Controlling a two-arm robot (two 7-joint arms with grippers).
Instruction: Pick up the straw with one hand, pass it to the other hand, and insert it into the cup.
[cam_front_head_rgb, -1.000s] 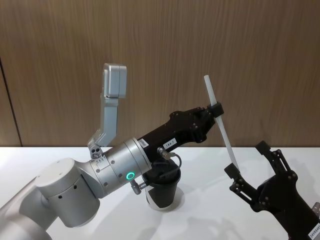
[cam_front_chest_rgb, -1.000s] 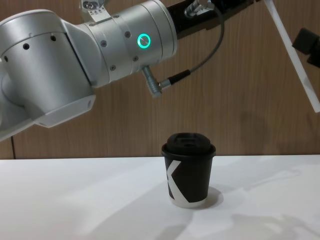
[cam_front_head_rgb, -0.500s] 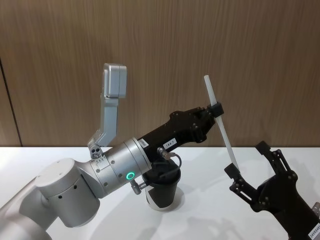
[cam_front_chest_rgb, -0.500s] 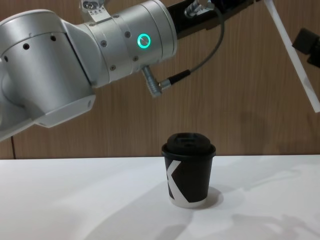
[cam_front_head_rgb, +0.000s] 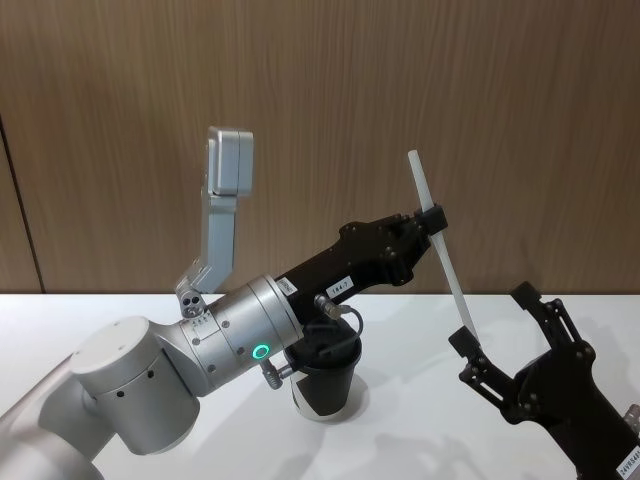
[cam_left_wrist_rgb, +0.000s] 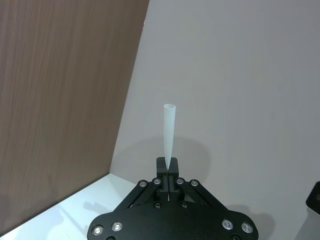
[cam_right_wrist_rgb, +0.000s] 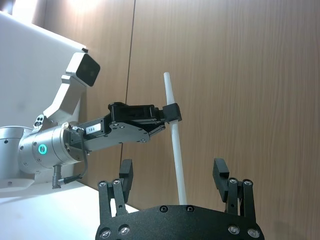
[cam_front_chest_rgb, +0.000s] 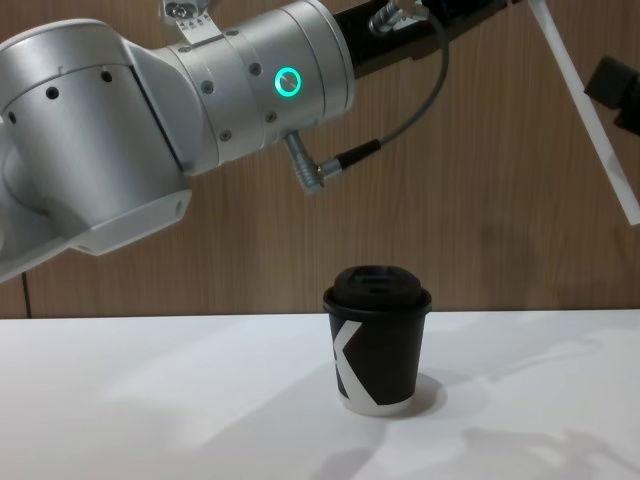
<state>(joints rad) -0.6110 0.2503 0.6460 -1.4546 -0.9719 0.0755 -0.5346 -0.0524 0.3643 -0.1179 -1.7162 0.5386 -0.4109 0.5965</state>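
Note:
The white straw (cam_front_head_rgb: 440, 245) stands tilted in the air, well above the table. My left gripper (cam_front_head_rgb: 432, 219) is shut on it about a third of the way down; in the left wrist view the straw (cam_left_wrist_rgb: 169, 132) rises from that gripper (cam_left_wrist_rgb: 169, 166). My right gripper (cam_front_head_rgb: 492, 318) is open, its fingers on either side of the straw's lower end without touching it; the right wrist view shows the straw (cam_right_wrist_rgb: 176, 155) in the gap of the gripper (cam_right_wrist_rgb: 172, 166). The black cup (cam_front_chest_rgb: 377, 340) with the white K stands lidded on the table, left of and below the straw.
The silver left arm (cam_front_chest_rgb: 200, 100) with its green ring and grey cable reaches over the cup, partly hiding the cup (cam_front_head_rgb: 325, 380) in the head view. The white table (cam_front_chest_rgb: 150, 400) runs to a wooden wall (cam_front_head_rgb: 500, 100) behind.

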